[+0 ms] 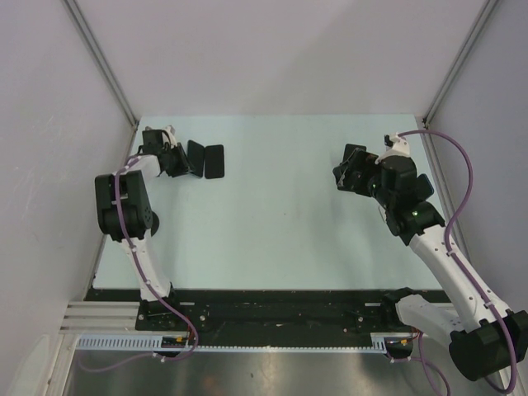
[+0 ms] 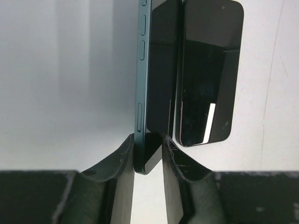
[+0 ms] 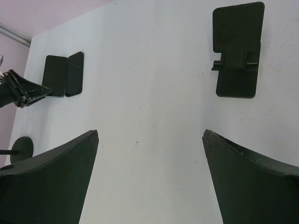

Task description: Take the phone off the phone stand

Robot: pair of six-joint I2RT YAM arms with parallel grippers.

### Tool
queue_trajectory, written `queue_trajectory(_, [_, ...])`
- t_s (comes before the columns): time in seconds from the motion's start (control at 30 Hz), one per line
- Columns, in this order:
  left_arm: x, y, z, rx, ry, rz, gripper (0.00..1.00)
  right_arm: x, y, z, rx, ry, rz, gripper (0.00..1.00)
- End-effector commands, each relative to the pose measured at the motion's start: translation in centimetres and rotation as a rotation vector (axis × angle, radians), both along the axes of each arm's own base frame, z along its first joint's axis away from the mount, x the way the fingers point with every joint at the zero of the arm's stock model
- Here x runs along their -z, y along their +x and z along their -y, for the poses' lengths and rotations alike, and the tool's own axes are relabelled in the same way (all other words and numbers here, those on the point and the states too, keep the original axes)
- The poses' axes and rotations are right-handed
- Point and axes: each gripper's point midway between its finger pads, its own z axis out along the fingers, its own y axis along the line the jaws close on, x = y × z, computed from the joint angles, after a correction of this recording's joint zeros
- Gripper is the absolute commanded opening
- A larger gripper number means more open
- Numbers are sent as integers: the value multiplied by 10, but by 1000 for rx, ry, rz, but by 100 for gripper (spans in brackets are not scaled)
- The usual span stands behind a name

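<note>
LEFT ARM AT THE PHONE: Your left gripper (image 2: 148,140) brackets the near end of the dark teal, glass-faced phone (image 2: 159,79), which is tilted with one long edge raised off the white table (image 2: 56,93) and reaches straight ahead from the fingers (image 2: 119,158). Both fingers sit close against its sides, but you cannot tell whether they clamp it or merely flank it. A glossy black flat slab (image 2: 208,74) lies just beside the phone, to the right in the wrist view. Your right gripper (image 3: 149,135) is spread wide and holds nothing. The black textured plastic phone stand (image 3: 237,49) sits ahead and to its right, well apart from the phone.
</note>
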Motion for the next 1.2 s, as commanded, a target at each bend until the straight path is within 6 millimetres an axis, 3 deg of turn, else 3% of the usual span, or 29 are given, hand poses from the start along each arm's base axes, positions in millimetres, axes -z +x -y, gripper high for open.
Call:
queue_trajectory(0.0, [0, 9, -16, -36, 52, -4, 34, -7, -2, 2, 2, 2, 27, 100])
queue_trajectory(0.33, [9, 4, -17, -42, 59, -35, 43, -7, -2, 2, 2, 10, 24, 100])
queue_trajectory(0.6, [12, 3, -18, -39, 69, -39, 59, -5, -3, 0, -4, 15, 18, 100])
queue_trajectory(0.87, [10, 12, -15, -11, 57, -21, 61, -3, -5, 0, -6, 16, 10, 100])
queue_trajectory(1.17, [12, 18, 11, 91, 21, -6, 63, 0, -5, -2, -8, 16, 5, 99])
